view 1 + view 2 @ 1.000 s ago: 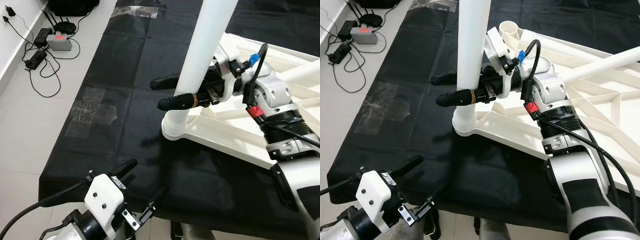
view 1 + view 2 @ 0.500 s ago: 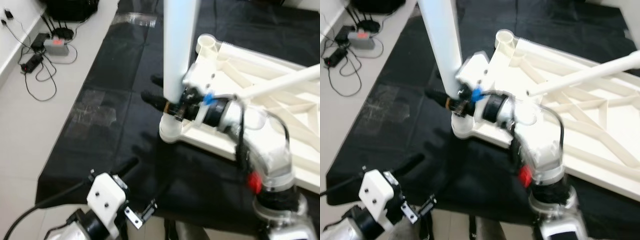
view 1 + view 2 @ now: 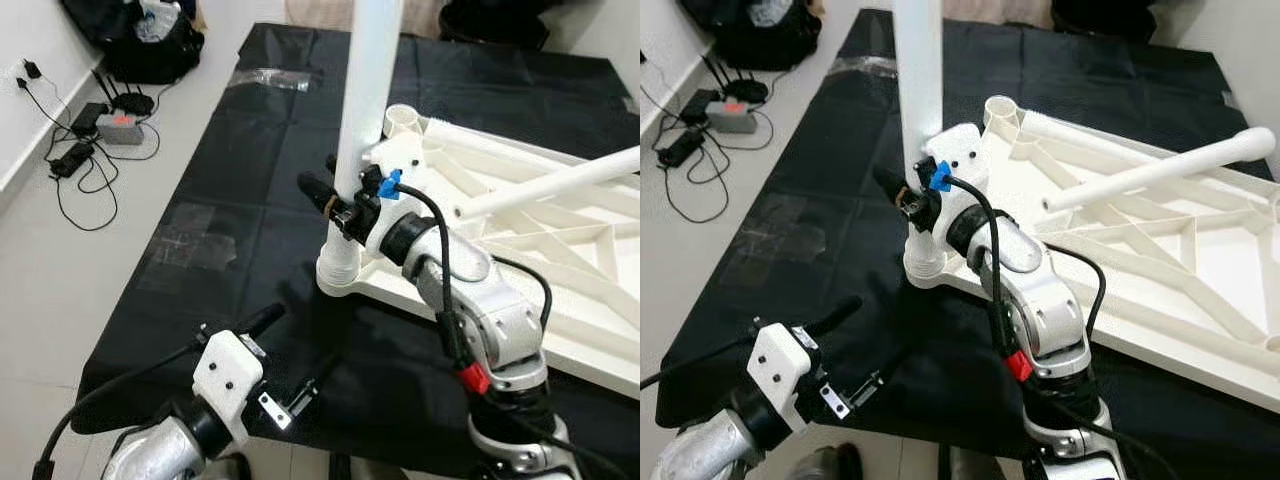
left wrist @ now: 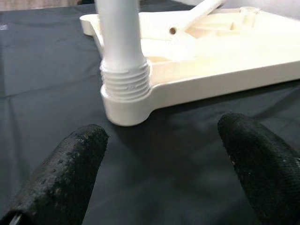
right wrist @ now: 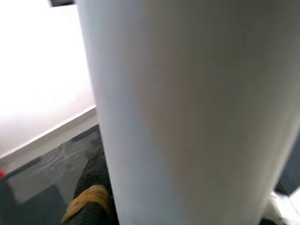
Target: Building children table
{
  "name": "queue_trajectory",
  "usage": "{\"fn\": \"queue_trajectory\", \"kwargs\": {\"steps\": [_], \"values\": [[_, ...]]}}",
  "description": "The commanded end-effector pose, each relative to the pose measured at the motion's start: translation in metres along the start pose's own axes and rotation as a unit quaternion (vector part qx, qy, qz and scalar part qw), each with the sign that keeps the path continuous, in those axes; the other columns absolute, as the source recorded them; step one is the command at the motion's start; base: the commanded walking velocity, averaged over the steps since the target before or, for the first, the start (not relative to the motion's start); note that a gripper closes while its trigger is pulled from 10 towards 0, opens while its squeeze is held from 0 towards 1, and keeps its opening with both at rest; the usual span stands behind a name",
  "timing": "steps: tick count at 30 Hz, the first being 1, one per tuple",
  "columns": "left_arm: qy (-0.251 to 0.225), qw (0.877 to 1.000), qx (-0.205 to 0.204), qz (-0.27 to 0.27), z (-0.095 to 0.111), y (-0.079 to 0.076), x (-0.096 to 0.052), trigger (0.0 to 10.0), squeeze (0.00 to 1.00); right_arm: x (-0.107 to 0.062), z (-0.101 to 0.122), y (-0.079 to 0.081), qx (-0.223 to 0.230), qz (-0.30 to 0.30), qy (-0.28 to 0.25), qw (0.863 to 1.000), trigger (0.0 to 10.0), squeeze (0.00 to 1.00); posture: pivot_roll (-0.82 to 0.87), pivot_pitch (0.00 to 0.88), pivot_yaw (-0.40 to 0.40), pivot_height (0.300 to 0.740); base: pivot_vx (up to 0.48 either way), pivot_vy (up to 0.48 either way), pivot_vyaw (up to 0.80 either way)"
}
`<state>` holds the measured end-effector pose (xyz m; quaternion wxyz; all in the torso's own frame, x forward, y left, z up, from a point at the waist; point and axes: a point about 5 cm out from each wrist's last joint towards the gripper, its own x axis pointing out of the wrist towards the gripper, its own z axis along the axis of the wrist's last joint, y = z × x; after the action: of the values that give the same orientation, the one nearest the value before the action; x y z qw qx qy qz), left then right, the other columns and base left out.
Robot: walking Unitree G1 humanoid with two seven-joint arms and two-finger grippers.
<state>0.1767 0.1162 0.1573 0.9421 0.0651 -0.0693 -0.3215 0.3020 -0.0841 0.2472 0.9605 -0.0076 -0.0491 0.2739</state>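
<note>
Right claw (image 3: 335,195) clenched around upright white plastic tube leg (image 3: 366,110) seated in corner socket of upturned cream plastic tabletop (image 3: 560,240) on black cloth (image 3: 240,160); left claw (image 4: 164,164) released, hovering low just before that socket.

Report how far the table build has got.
Done: one leg stands upright in the upturned tabletop. In hand: the right gripper grips this leg with its threaded end in the corner socket. Left: the far corner socket is empty. The left gripper hovers open.
</note>
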Motion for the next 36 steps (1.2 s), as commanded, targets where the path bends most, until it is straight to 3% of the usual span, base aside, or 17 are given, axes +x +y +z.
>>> {"fn": "queue_trajectory", "kwargs": {"steps": [1,14,21,31,35,36], "values": [[0.005,1.0,0.002,0.003,-0.005,0.001,-0.001,10.0,0.0,-0.006,-0.032,-0.007,0.041,-0.054,0.07,0.995,10.0,0.0,-0.04,0.144,-0.049,0.74,0.0,0.0,0.0],[0.008,1.0,0.007,-0.003,-0.014,0.005,0.0,10.0,0.0,-0.018,-0.045,0.002,0.07,-0.121,0.054,0.989,10.0,0.0,-0.02,0.153,-0.022,0.74,0.0,0.0,0.0],[0.009,1.0,0.013,-0.001,-0.016,0.008,-0.002,10.0,0.0,-0.027,-0.053,0.013,0.069,-0.134,0.028,0.988,10.0,0.0,-0.01,0.154,-0.007,0.74,0.0,0.0,0.0],[0.021,1.0,0.014,0.006,-0.019,0.013,-0.002,10.0,0.0,-0.025,-0.057,0.017,0.064,-0.133,0.028,0.989,10.0,0.0,0.0,0.144,-0.005,0.74,0.0,0.0,0.0],[0.022,0.998,0.051,0.031,-0.011,0.026,0.006,10.0,0.0,-0.022,-0.056,0.016,0.06,-0.131,0.025,0.989,10.0,0.0,0.0,0.139,-0.015,0.74,0.0,0.0,0.0],[0.002,0.997,0.056,0.06,0.001,0.041,0.013,10.0,0.0,-0.021,-0.055,0.016,0.057,-0.13,0.022,0.99,10.0,0.0,0.0,0.139,-0.015,0.74,0.0,0.0,0.0]]}}
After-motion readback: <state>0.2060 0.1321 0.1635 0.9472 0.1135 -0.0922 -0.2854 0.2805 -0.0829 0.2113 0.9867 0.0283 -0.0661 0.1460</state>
